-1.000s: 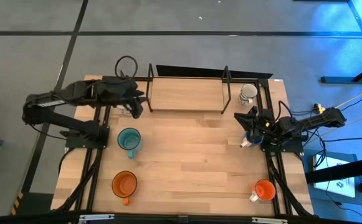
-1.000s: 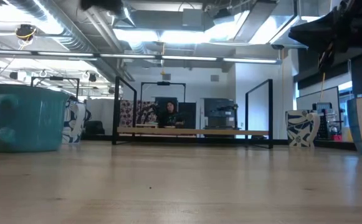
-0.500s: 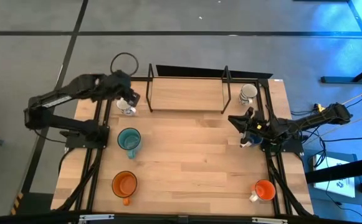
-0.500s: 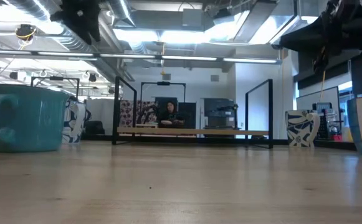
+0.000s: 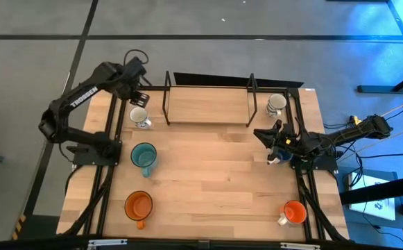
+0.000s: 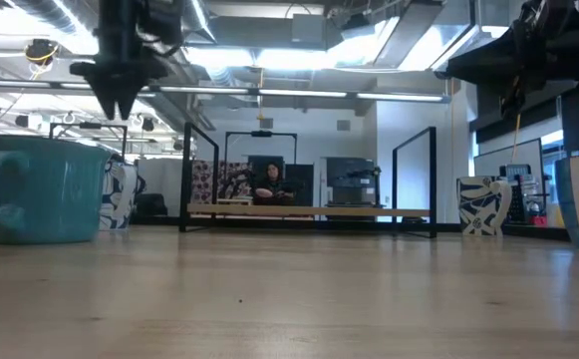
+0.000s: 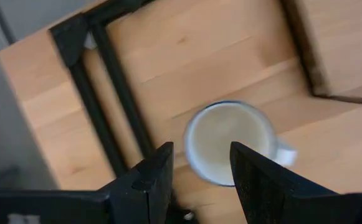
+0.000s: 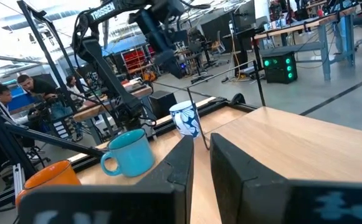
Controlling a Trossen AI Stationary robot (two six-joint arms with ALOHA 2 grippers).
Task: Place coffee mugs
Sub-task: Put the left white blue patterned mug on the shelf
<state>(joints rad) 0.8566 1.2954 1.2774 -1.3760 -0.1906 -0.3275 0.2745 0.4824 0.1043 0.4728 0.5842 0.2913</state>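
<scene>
Wooden planking forms the table, seen from above with a dark frame rail down each side. Nearest the front edge sit two orange mugs: one at the left front and one at the right front corner. Farther in on the left stands the teal mug, which fills the left edge of the low view.

On the right side, about mid-depth, the right gripper hangs just beside a dark blue mug that is mostly hidden under the arm. In the right wrist view its fingers stand close together with only a narrow slit between them and nothing held.

Toward the back left, a white mug stands upright on the table just beside the left frame rail. The left gripper is raised above and a little behind it, pointing down. In the left wrist view the cream inside of that mug shows between the two fingers, which are spread apart and clear of it, gripping nothing.

At the back stands a low wooden shelf between black wire uprights. A second white, patterned mug sits just right of it, near the back right corner. Beyond the table, a person sits far off in the room.
</scene>
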